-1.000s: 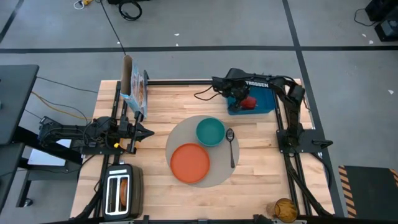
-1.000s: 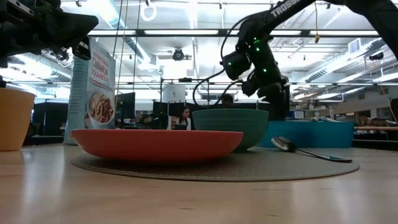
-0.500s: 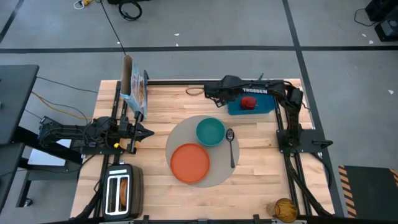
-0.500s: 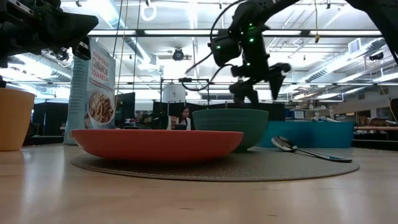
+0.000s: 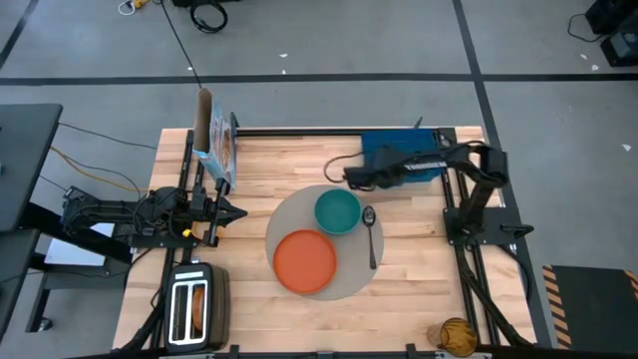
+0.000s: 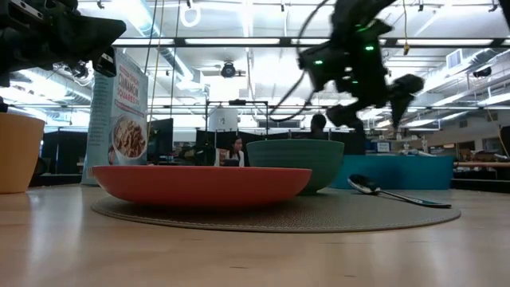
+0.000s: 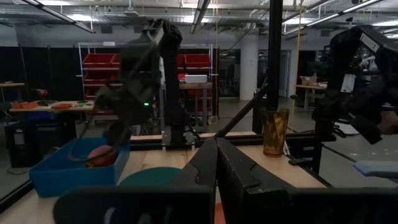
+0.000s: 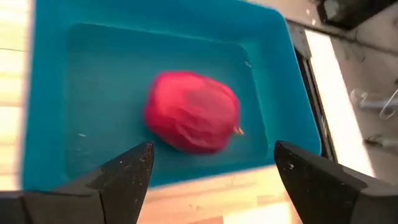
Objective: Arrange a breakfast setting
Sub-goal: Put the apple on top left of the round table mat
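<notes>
- The round mat point(image 5: 321, 242) lies in the middle of the wooden worktop point(image 5: 419, 279) and serves as the landmark here.
- On the mat's near part sits the orange plate point(image 5: 304, 260); the teal bowl point(image 5: 338, 210) stands on its far part, just behind the plate.
- The spoon point(image 5: 370, 231) lies on the mat's right edge, just beside the bowl, bowl end pointing away.
- Near-left of the mat, at the worktop's corner, stands the toaster point(image 5: 193, 308) with a toast slice point(image 5: 199, 304) in one slot.
- An empty amber glass cup point(image 5: 455, 336) stands well off the mat to the near right.
- Left of the mat the left claw point(image 5: 239, 211) waits, its fingers pressed together.
- A cereal box point(image 5: 220, 150) stands upright far-left of the mat.
- Far-right of the mat the right claw point(image 5: 351, 176) hangs with fingers spread wide, pinching nothing; its arm crosses over the blue tray point(image 5: 394, 150) and hides most of it from above.
- The red apple point(image 8: 193, 111) lies inside the tray point(image 8: 74, 124), seen between the right claw's point(image 8: 211, 163) spread fingers point(image 8: 127, 171), not touched by them.
</notes>
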`<move>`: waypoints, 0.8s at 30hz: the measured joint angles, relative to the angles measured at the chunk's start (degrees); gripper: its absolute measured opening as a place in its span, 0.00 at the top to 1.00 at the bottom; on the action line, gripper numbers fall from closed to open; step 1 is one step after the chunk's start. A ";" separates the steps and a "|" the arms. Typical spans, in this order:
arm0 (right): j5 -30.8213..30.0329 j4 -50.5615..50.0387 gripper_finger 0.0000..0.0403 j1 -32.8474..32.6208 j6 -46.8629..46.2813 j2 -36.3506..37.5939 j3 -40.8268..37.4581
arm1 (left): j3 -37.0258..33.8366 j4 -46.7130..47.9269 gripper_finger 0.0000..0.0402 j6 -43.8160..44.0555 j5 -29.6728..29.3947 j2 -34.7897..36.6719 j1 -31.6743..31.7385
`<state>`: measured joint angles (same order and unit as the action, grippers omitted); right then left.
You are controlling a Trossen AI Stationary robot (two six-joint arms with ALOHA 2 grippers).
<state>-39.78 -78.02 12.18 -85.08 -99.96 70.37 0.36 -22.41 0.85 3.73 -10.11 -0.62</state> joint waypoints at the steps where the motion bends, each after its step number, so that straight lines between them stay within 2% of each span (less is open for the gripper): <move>1: 0.12 1.06 0.15 -0.34 -2.16 1.52 -2.35 | 0.00 0.00 0.98 0.02 0.00 0.00 0.00; 5: -0.90 10.42 0.13 0.15 -6.69 7.53 -10.14 | 0.01 0.00 0.98 0.00 0.00 0.00 0.00; 11: -0.99 27.17 0.03 4.95 1.02 10.05 -15.37 | 0.02 0.00 0.98 0.00 0.00 0.00 0.00; 16: -4.20 28.58 0.03 8.33 2.17 8.28 -15.59 | 0.01 0.00 0.98 -0.01 0.00 0.00 0.02; 24: -3.90 29.92 0.01 10.21 1.06 3.38 -15.52 | 0.01 0.00 0.98 -0.01 0.00 -0.02 0.01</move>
<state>-43.68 -48.09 22.39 -84.02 -96.58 54.85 0.37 -22.41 0.84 3.73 -10.13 -0.61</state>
